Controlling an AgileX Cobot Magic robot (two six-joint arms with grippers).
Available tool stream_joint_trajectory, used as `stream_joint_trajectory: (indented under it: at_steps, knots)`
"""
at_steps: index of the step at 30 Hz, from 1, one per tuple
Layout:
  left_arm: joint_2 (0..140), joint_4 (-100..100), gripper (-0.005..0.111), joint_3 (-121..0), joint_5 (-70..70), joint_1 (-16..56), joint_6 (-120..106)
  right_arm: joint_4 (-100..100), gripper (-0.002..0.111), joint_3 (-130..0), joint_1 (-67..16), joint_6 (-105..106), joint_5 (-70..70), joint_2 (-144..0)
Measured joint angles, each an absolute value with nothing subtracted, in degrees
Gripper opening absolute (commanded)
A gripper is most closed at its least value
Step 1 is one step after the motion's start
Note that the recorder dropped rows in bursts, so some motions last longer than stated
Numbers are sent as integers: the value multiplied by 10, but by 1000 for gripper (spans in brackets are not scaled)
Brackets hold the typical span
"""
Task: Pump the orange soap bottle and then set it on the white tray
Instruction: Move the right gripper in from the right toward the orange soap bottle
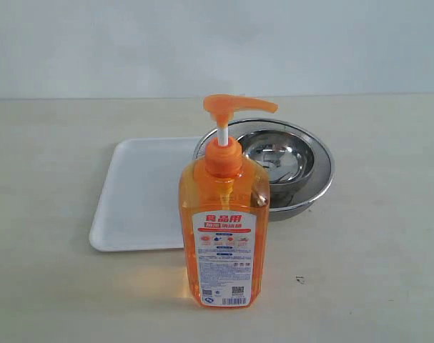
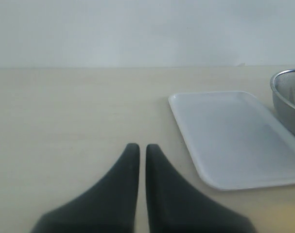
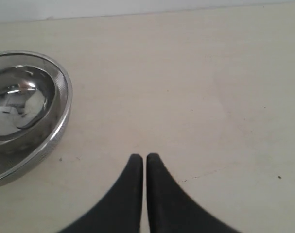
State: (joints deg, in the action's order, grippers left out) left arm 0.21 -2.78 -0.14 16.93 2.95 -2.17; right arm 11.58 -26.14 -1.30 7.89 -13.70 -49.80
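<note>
The left fingers (image 2: 123,189) and right fingers (image 3: 128,189) are matte black, broad-based, tapering to rounded tips.

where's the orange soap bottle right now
In the exterior view the orange soap bottle stands upright on the table, centre foreground, in front of the white tray and the steel bowls, not on the tray.

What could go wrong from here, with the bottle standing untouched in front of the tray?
1. The orange soap bottle is tall and narrow; a press on its overhanging pump head that lands off-centre might tip it.
2. The steel bowls sit close beside the white tray, so carrying the bottle over could clip them.
3. The left gripper and right gripper are both shut; either must open before grasping.
</note>
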Motion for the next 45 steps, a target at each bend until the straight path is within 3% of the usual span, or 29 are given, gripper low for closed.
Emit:
stream_joint_trajectory:
  at_steps: [7,22,34,45]
  knots:
    - [2,-28,5,-1,169,30,-22,140,0,-259,-20,136,-91,-556]
    - [2,-28,5,-1,169,30,-22,117,0,-62,-175,158,274,-556]
    - [2,-28,5,-1,169,30,-22,67,0,-4,-177,129,377,-573]
    - [2,-28,5,-1,169,30,-22,-178,0,-4,-179,5,402,-573]
